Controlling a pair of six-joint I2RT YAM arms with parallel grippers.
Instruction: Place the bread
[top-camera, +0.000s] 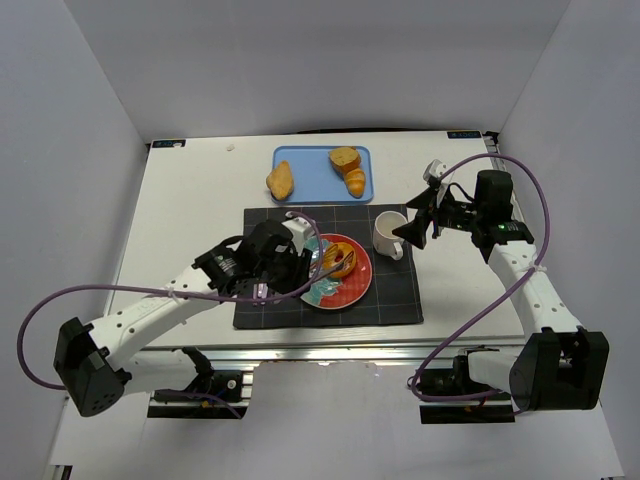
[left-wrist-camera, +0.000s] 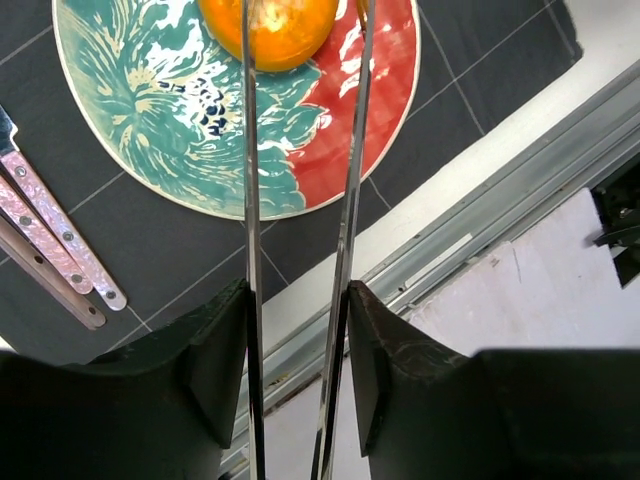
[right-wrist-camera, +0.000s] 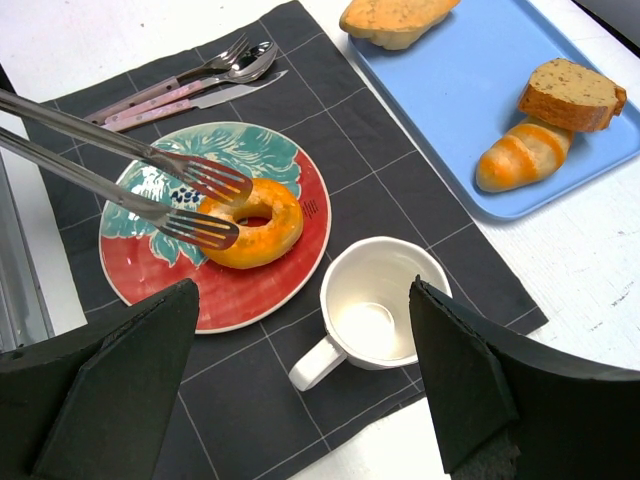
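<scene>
The bread (right-wrist-camera: 255, 222), a small golden-orange ring bun, lies on the red and teal plate (right-wrist-camera: 230, 295), toward its right half in the top view (top-camera: 341, 258). My left gripper (left-wrist-camera: 298, 290) is shut on a pair of metal tongs (left-wrist-camera: 247, 200). Their forked tips (right-wrist-camera: 205, 228) stand slightly apart at the bun's edge; whether they touch it I cannot tell. My right gripper (right-wrist-camera: 303, 290) hangs open above the white mug (right-wrist-camera: 385, 305), holding nothing.
The plate (top-camera: 355, 290) and the mug (top-camera: 388, 235) rest on a dark checked mat (top-camera: 400, 300). Cutlery (right-wrist-camera: 180, 85) lies left of the plate. At the back, a blue tray (top-camera: 310, 172) holds a croissant and two other pieces of bread. The table's metal front rail (left-wrist-camera: 470, 250) runs just below the mat.
</scene>
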